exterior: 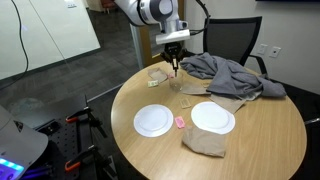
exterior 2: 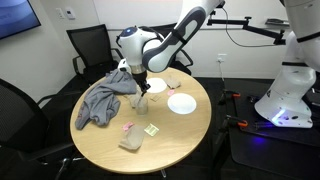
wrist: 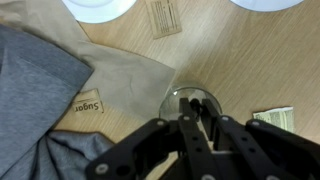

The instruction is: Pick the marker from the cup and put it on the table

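Observation:
The cup point(wrist: 172, 101) is a small clear tumbler standing on the round wood-coloured table point(exterior: 260, 140), next to the grey cloth. It also shows in an exterior view point(exterior 2: 141, 103). My gripper point(wrist: 198, 113) hangs straight over the cup's mouth. Its fingers are drawn close together on the top of the thin dark marker point(wrist: 197, 103), which reaches down into the cup. In an exterior view the gripper point(exterior: 176, 58) is just above the cup point(exterior: 178, 84), with the marker point(exterior: 177, 69) as a dark stick below the fingers.
A grey cloth point(exterior: 225, 72) lies behind the cup. Two white plates point(exterior: 153, 120) point(exterior: 212, 117) are nearer the front, with a small pink packet point(exterior: 179, 122) between them and a beige napkin point(exterior: 205, 142) beyond. Paper packets point(wrist: 165, 17) lie close by. Black chairs point(exterior 2: 88, 45) ring the table.

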Available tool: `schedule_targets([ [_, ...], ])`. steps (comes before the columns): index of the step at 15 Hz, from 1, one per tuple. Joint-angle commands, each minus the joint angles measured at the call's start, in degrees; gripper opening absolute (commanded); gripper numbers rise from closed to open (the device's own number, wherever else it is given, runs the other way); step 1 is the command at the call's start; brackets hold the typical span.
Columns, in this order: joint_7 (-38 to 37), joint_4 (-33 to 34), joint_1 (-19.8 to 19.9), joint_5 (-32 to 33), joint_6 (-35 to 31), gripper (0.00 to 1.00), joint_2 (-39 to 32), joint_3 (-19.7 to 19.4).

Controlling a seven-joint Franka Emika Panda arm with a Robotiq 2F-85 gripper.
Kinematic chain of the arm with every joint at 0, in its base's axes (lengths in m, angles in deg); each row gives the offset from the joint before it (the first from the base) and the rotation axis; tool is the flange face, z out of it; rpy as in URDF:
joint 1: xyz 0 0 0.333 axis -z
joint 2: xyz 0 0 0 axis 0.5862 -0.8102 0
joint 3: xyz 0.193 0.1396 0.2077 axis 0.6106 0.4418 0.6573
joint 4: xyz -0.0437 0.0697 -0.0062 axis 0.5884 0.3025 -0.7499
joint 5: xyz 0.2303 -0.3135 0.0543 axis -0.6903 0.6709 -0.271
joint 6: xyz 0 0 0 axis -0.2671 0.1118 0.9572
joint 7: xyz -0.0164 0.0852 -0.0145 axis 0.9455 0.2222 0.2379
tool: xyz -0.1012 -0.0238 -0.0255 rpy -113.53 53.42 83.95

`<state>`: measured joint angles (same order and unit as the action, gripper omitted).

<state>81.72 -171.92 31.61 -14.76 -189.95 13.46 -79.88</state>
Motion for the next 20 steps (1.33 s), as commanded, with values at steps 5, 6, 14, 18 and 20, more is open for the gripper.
schedule_targets([
  [5, 1.4, -16.3, 2.0, -0.3, 0.1, 0.04, 21.1, 1.0],
  [6, 2.0, -18.5, 2.5, -0.8, 0.0, 0.04, 23.6, 1.0],
  [14, 8.5, -35.4, 5.4, -7.4, -3.4, 0.04, 38.6, -2.1],
  [18, 18.4, -42.0, 5.4, -16.9, -9.1, 0.04, 41.0, -5.2],
  [20, 22.5, -44.4, 5.1, -21.1, -12.2, 0.04, 40.7, -6.5],
])
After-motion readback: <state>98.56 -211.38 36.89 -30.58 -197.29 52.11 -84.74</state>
